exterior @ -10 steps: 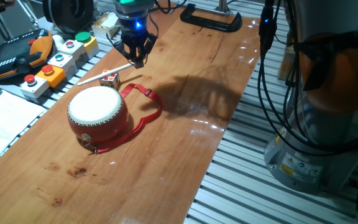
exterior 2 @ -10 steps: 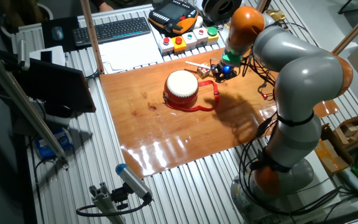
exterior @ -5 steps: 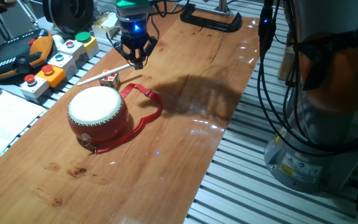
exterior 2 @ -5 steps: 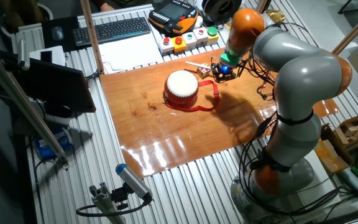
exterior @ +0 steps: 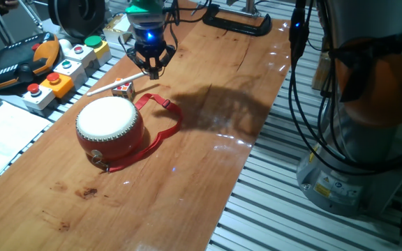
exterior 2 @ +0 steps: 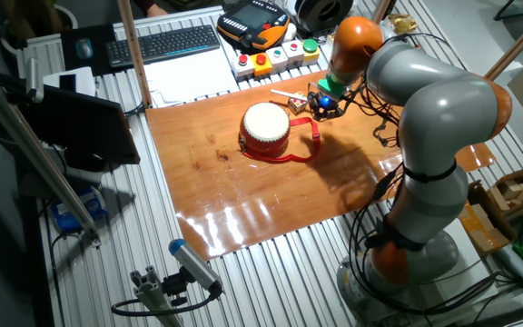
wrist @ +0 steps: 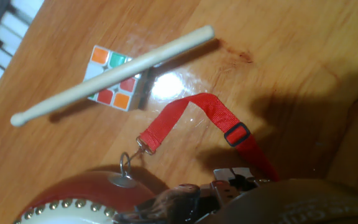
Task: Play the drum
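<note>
No writing or brand can be read anywhere; a label on the arm's base is too small to make out. The bench [exterior: 208, 160] carries the drum [exterior: 109, 126] toward its left side in one fixed view, skin up, with its red strap [exterior: 165, 123] looped out to the right on the wood. Just beyond the drum a pale stick [wrist: 114, 66] lies propped across a small cube [wrist: 112, 78] of coloured squares. The end effector [exterior: 151, 64] hangs above the bench just past the stick and cube, apart from the drum and touching nothing; compared with a second ago it sits slightly lower and farther back, while drum, strap, stick and cube lie as they did. Its dark fingers converge toward a point, and they are pressed together. In the hand view the drum is cut off at the bottom edge, showing only studded rim, red wall and metal ring [wrist: 122, 168], and a blurred dark mass covers the lower right.
</note>
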You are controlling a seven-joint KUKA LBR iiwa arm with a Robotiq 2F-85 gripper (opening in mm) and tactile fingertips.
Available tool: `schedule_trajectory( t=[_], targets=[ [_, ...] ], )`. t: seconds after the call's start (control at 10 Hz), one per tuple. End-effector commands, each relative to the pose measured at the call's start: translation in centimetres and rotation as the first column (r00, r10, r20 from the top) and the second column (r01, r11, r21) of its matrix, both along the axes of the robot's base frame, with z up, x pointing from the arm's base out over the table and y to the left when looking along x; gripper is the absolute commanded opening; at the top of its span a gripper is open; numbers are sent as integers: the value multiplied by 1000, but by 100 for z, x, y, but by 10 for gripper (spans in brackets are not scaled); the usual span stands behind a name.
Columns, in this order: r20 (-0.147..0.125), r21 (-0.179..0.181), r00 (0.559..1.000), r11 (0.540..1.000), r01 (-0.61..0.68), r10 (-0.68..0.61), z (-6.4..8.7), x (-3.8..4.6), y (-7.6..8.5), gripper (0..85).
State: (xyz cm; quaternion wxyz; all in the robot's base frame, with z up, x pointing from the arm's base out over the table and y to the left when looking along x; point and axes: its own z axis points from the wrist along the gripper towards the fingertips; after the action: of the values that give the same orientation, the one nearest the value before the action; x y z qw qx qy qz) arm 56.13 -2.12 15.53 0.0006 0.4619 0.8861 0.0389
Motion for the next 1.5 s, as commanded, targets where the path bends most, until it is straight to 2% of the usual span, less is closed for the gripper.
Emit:
schedule_trajectory(
  t=[0.0, 0.4, 0.8, 1.0, 1.4],
  targets=[
    [-2, 2, 1000, 1000, 4, -4, -20, 14, -6, 7],
    [-4, 6, 1000, 1000, 9, -9, -54, 61, -17, 7],
    [-16, 29, 1000, 999, 25, -24, -54, 61, -17, 7],
    [-32, 68, 999, 997, 34, -32, -54, 61, -17, 7],
    [-25, 61, 999, 998, 35, -33, -54, 61, -17, 7]
  ],
)
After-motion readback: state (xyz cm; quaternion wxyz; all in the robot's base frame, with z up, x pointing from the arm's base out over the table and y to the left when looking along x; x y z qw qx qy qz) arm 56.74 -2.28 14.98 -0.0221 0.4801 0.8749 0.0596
